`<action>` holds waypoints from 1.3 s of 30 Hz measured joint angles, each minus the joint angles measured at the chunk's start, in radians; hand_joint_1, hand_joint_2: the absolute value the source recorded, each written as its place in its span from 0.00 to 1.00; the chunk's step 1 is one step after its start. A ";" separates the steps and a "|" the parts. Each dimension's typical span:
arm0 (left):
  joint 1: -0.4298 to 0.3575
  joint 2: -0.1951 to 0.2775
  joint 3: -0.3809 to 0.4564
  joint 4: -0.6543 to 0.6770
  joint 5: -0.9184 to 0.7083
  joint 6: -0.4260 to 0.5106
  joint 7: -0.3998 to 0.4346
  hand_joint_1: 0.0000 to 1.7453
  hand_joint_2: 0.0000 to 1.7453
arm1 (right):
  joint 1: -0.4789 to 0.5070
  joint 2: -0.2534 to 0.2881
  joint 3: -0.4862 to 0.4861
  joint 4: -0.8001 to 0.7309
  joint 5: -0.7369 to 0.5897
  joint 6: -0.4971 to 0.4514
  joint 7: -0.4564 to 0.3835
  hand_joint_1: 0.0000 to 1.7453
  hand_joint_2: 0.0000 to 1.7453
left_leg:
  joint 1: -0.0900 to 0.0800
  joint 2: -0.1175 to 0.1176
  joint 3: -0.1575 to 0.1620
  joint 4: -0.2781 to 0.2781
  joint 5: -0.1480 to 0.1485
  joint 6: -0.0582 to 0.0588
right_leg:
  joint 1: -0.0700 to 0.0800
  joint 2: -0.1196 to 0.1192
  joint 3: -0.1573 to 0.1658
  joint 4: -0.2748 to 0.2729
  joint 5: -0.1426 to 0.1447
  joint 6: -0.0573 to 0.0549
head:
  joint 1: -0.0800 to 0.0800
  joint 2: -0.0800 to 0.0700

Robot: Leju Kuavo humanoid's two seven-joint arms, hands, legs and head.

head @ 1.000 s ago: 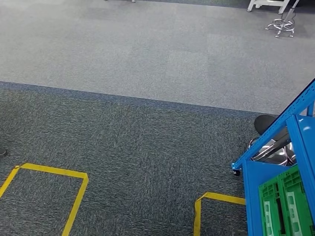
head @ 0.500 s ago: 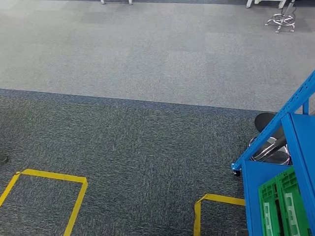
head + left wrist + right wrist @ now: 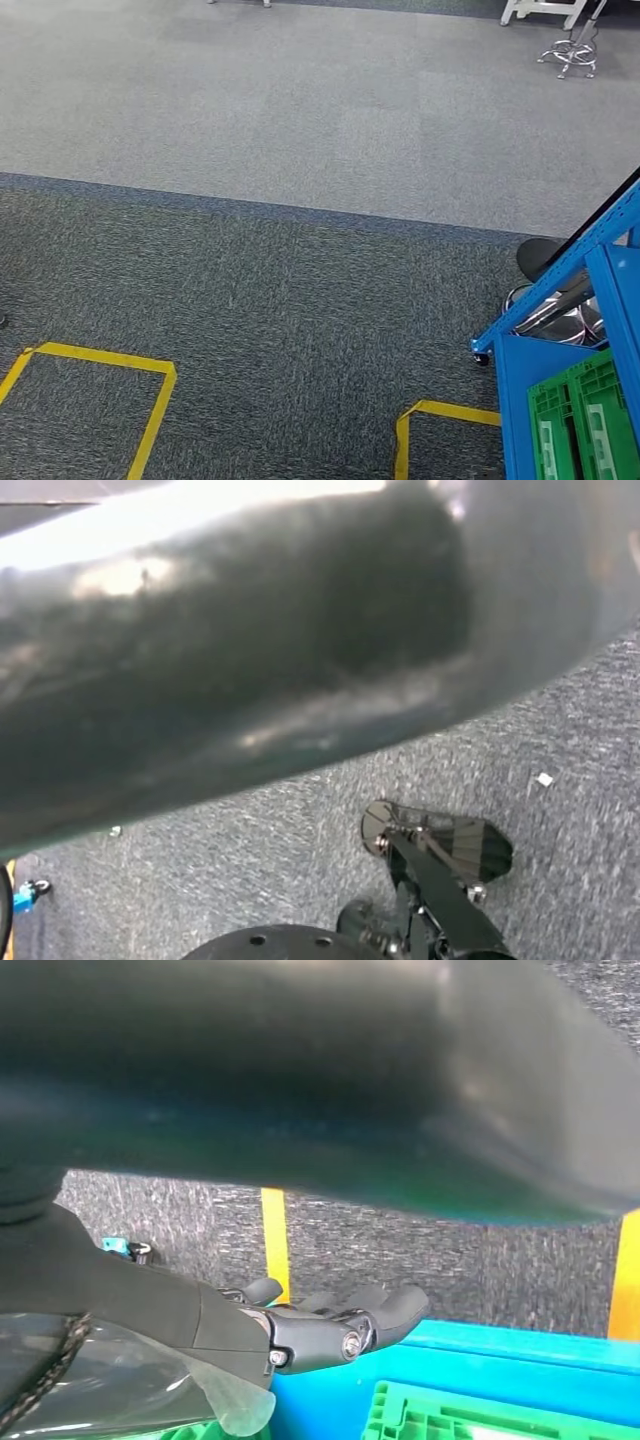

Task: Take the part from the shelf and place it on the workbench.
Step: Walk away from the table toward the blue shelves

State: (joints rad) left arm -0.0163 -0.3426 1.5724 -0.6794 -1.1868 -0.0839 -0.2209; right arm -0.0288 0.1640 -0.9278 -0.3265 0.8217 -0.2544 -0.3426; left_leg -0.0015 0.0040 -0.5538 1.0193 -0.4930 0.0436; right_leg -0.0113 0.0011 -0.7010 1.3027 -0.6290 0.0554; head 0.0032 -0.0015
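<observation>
Blue shelf [image 3: 562, 275] slides slightly rightward as the walking robot's view shifts; right hand [image 3: 317, 1325] extended, empty, part ungrasped; left hand's state unclear.

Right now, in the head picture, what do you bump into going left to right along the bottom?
Yellow tape square → second yellow tape corner → blue shelf → green crate.
</observation>
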 joint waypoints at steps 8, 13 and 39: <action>-0.001 0.000 0.000 -0.001 0.000 0.000 0.000 0.00 0.00 | -0.002 0.000 -0.002 -0.001 0.001 0.001 0.000 0.00 0.00 | -0.007 -0.001 0.027 0.002 -0.028 -0.028 | 0.003 0.000 0.128 -0.280 0.137 -0.025 | -0.002 0.000; -0.001 0.002 0.000 -0.001 0.002 0.001 0.000 0.00 0.00 | 0.001 0.002 -0.004 -0.003 0.002 0.002 -0.001 0.00 0.00 | -0.001 -0.001 -0.038 0.154 -0.112 -0.050 | -0.001 -0.002 0.146 -0.288 0.129 -0.048 | -0.007 0.000; 0.000 0.000 0.000 -0.001 0.008 0.004 0.000 0.00 0.00 | 0.003 0.004 -0.009 -0.005 0.002 0.003 -0.001 0.00 0.00 | -0.005 -0.002 0.029 0.003 -0.031 -0.031 | 0.002 0.000 0.135 -0.280 0.131 -0.024 | 0.001 0.000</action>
State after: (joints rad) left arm -0.0167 -0.3428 1.5728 -0.6806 -1.1784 -0.0802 -0.2207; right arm -0.0261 0.1680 -0.9368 -0.3318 0.8236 -0.2517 -0.3438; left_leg -0.0064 0.0016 -0.5252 1.0219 -0.5242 0.0125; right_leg -0.0095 0.0009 -0.5663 1.0230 -0.4977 0.0311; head 0.0046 -0.0015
